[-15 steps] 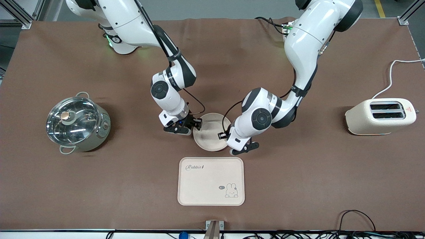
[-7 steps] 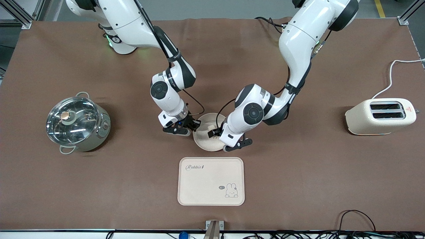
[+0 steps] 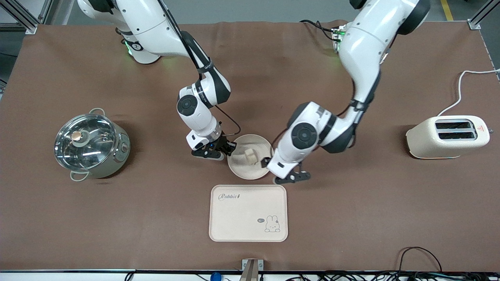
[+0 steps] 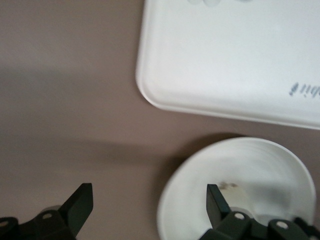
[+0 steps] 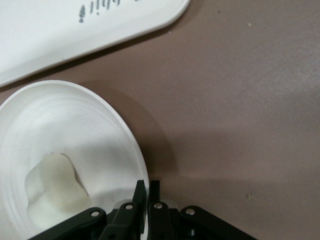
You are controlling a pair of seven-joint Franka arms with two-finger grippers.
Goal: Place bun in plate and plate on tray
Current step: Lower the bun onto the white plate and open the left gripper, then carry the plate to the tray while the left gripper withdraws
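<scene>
Bun (image 3: 250, 155) lying in plate (image 3: 239, 168) mid-surface, tray (image 3: 248, 213) just nearer the front edge. Right hand (image 5: 146, 192) clamped on plate rim; left hand (image 4: 148, 203) spread wide, empty, over plate's edge and bare surface (image 3: 351, 203).

— What else do we see on the desk (image 3: 390, 218)?
— A lidded pot (image 3: 91, 145) at the right arm's end; at the left arm's end, a toaster (image 3: 447, 136) with its cord (image 3: 461, 88).
</scene>
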